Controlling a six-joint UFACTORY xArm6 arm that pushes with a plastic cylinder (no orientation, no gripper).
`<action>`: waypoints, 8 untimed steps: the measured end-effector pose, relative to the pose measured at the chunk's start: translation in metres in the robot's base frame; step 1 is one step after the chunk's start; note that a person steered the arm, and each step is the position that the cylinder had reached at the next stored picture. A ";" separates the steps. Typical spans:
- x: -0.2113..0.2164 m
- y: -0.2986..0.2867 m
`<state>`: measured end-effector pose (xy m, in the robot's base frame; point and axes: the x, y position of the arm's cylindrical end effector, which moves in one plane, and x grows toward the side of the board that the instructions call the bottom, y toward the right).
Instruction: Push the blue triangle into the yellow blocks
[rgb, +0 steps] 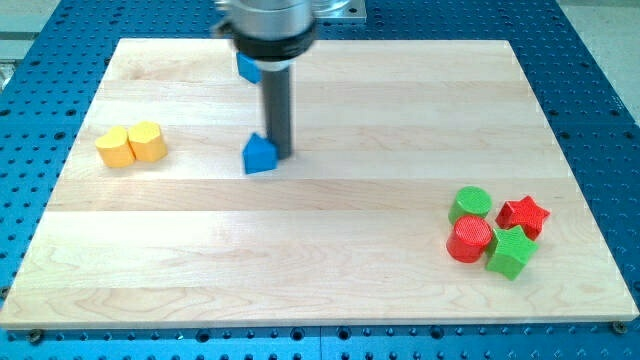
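The blue triangle lies on the wooden board left of centre. My tip touches its right side. Two yellow blocks sit together at the view's left: a hexagonal one and a rounder one touching it. They are well apart from the blue triangle, to its left. A second blue block shows at the view's top, partly hidden behind the arm's body.
At the view's lower right stand a green cylinder, a red star, a red cylinder and a green block, close together. The board lies on a blue perforated table.
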<state>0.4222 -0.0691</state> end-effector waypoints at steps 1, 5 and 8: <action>0.047 0.009; 0.027 0.011; -0.003 -0.114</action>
<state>0.4196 -0.1828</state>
